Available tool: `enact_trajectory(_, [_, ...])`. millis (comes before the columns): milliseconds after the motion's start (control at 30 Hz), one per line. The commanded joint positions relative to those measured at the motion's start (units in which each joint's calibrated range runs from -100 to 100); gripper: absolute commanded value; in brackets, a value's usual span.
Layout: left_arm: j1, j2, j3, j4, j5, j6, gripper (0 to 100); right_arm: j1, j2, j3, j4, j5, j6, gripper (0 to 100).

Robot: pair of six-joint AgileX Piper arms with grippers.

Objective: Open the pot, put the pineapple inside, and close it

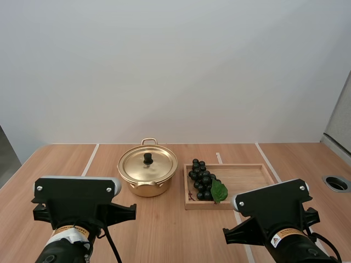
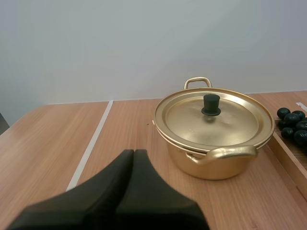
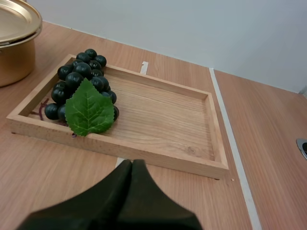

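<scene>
Upright gold pot [image 1: 147, 188], lid [image 1: 136, 164] on, dark grapes [image 1: 201, 178] nearby

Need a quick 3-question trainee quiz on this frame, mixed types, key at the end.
1. True or false: the lid sits on the pot.
2. Which fruit lies in the wooden tray? A pineapple, B grapes, C banana.
3. Fill in: the left jaws and right jaws are both ____.
Key: 1 true; 2 B; 3 shut.
</scene>
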Motion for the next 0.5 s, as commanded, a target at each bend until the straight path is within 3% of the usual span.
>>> enact_trajectory(0, [-0.03, -0.2, 0.1, 0.3, -1.3, -0.7, 0, 0.1, -0.3, 0.2, -1.5, -1.3, 0.0, 0])
enact_trajectory(467, [2.03, -0.2, 0.1, 0.3, -1.3, -0.6, 0, 1.7, -0.3, 0.2, -2.4, -1.6, 2.3, 0])
